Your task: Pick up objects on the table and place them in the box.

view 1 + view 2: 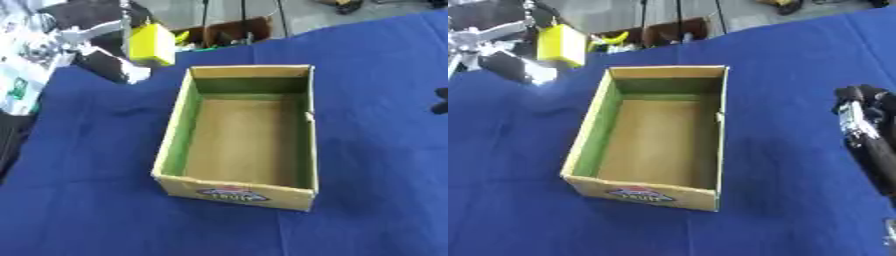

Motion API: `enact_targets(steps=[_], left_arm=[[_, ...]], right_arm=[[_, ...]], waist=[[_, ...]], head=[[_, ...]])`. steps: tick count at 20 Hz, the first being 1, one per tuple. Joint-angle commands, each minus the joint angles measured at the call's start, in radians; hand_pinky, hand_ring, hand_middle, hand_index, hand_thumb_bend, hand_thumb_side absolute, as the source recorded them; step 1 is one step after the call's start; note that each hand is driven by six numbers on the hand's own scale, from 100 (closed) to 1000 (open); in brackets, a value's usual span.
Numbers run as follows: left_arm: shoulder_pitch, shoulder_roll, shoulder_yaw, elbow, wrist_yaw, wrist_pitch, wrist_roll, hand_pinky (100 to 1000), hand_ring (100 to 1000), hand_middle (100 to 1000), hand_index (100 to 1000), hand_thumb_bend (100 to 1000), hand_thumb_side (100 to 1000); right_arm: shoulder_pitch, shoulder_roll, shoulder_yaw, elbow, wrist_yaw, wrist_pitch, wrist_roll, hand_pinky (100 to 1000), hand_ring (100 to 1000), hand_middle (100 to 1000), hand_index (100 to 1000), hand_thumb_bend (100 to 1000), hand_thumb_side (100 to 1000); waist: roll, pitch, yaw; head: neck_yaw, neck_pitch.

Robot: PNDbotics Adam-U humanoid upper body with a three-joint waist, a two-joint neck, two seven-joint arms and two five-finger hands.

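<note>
Left eye view is showing the robot's left hand [101,52] up at the far left corner of the blue-covered tabletop [376,165], carrying a yellow block-shaped object [153,44]. The fingers are blurred, so whether they are curling round the yellow object or pinching it I cannot tell for sure; it is sitting against the hand and looks lifted off the cloth. The cardboard box [241,192] is lying open in the middle, lined green along its inner walls, with nothing showing inside.

The yellow object is hanging just beyond the box's far left corner, not yet over the opening. Judging by its flat faces and square edges, it is probably a light, stiff pack or block, not fragile, with smooth sides that could slip; holding it across 2 opposite flat faces seems the safest take.

Right eye view is catching the right hand [868,130] low at the right edge, idle, its fingers unclear.
</note>
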Motion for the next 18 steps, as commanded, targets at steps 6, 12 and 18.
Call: enact_targets(steps=[6,12,18], left_arm=[[-0.049,-0.099,-0.033,-0.1,-0.032,0.033,-0.105,429,622,700,775,100,519],[-0.04,-0.202,-0.041,-0.095,-0.144,0.038,-0.143,437,626,699,768,100,517],[-0.013,-0.267,-0.077,-0.051,-0.258,0.007,-0.161,440,627,700,768,100,520]], right_arm=[[-0.013,0.01,0.002,-0.002,0.006,0.0,-0.001,900,973,539,721,100,747],[-0.028,0.027,-0.006,-0.006,0.012,0.002,-0.02,899,971,540,721,100,746],[-0.04,0.034,-0.01,-0.013,0.013,0.007,-0.042,899,971,539,721,100,744]], waist=[[-0.011,-0.032,0.008],[-0.017,-0.024,0.007],[-0.017,-0.018,0.011]], head=[[0.001,0.006],[0.006,-0.004],[-0.003,-0.01]])
